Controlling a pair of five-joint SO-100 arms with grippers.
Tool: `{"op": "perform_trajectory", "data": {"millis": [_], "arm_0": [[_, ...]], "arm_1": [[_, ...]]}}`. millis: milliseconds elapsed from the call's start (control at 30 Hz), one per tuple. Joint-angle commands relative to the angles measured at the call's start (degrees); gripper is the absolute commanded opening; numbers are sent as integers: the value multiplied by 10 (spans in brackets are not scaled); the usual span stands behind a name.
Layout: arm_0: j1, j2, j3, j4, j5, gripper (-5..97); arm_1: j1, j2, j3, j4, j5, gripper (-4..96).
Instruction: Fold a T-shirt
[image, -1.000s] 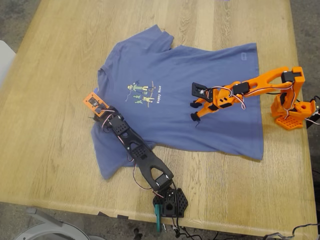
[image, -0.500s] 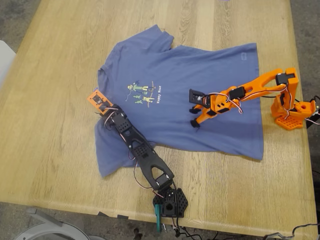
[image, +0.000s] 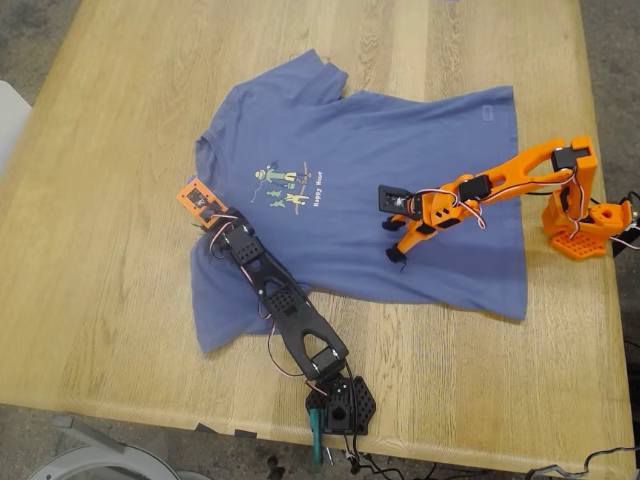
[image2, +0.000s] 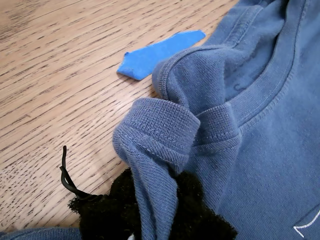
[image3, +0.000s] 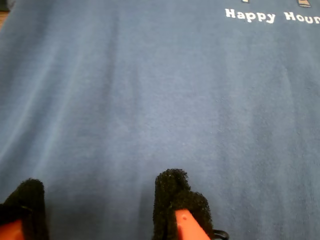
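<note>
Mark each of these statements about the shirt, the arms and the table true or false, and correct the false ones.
1. My first pincer has the T-shirt's collar fabric bunched between its pads. True.
2. My second pincer is clamped on a sleeve. False: it stands open over flat fabric below the "Happy Hour" lettering.
3. A blue tape scrap lies on the table beside the collar. True.
4. The T-shirt is already folded in half. False: it lies spread out.
5. The arm on my second pincer is black. False: it is orange.
</note>
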Motion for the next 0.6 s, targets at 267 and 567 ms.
{"op": "perform_trajectory", "data": {"millis": [267,567], "arm_0": [[47,93,-26,39,-1,4],[53,148,-26,89,0,4]], "arm_1": [[15,-48,-4,-65,14,338],[4,-157,-61,-146,30,338]]}}
